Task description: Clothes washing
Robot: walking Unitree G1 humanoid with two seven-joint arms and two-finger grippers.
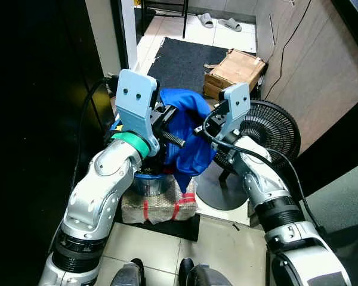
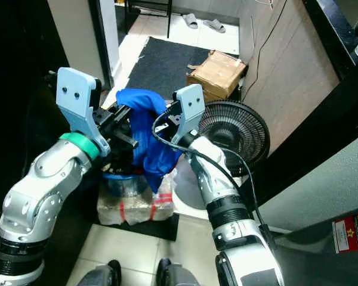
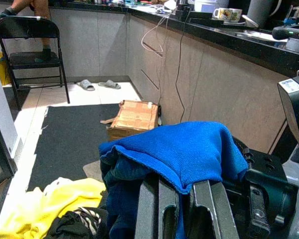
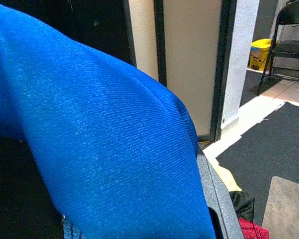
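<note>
A blue garment [image 1: 188, 128] hangs bunched between my two grippers at chest height. My left gripper [image 3: 182, 196] is shut on the blue garment [image 3: 184, 149], which drapes over its black fingers [image 3: 157, 209]. My right gripper [image 1: 204, 128] sits against the garment's other side, and the blue cloth [image 4: 114, 139] covers it. Below the garment stands a blue basket [image 1: 146, 179] holding a yellow cloth [image 3: 50, 199] and a black-and-white striped piece [image 3: 79, 224].
The basket rests on a plastic-wrapped bundle [image 1: 158, 205]. A black floor fan [image 1: 268, 128] stands close by on the right, with a cardboard box [image 1: 235, 68] beyond it on a dark mat [image 1: 179, 59]. A wall runs along the right. A folding chair [image 3: 30, 40] and slippers [image 1: 221, 22] stand farther off.
</note>
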